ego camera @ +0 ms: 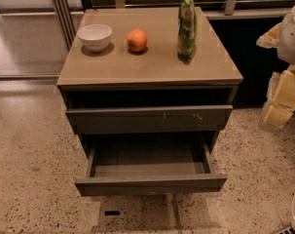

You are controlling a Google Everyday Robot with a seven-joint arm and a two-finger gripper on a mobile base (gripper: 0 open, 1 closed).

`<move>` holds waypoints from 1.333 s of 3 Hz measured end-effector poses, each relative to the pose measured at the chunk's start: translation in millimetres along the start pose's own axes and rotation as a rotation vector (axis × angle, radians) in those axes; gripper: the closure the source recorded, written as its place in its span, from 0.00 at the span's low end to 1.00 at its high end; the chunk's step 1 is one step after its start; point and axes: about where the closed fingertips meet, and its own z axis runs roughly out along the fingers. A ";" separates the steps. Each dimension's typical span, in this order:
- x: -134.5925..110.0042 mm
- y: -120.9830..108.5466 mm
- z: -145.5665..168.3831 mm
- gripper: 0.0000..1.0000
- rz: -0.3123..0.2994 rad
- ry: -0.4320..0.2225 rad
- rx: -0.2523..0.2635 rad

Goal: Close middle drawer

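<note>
The middle drawer is pulled far out of the grey-brown cabinet. Its plain, flat front faces me near the floor and its inside looks empty. Above it, the top drawer front, which has small pale scratch marks, stands slightly out. The lower, darker front is hidden under the open drawer. My gripper hangs with the white and yellow arm at the right edge of the camera view. It is to the right of the cabinet and apart from the drawers.
On the cabinet top stand a white bowl, an orange and an upright green chip bag. The speckled floor surrounds the cabinet. A railing and dark wall run behind it.
</note>
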 end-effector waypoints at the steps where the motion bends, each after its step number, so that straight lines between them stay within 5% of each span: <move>1: 0.0 0.0 0.0 0.00 0.000 0.000 0.000; 2: 0.6 0.2 3.8 0.19 -0.002 -0.010 0.008; 3: 9.9 12.0 46.3 0.42 0.024 -0.057 -0.021; 4: 20.2 32.1 124.5 0.65 0.069 -0.125 -0.082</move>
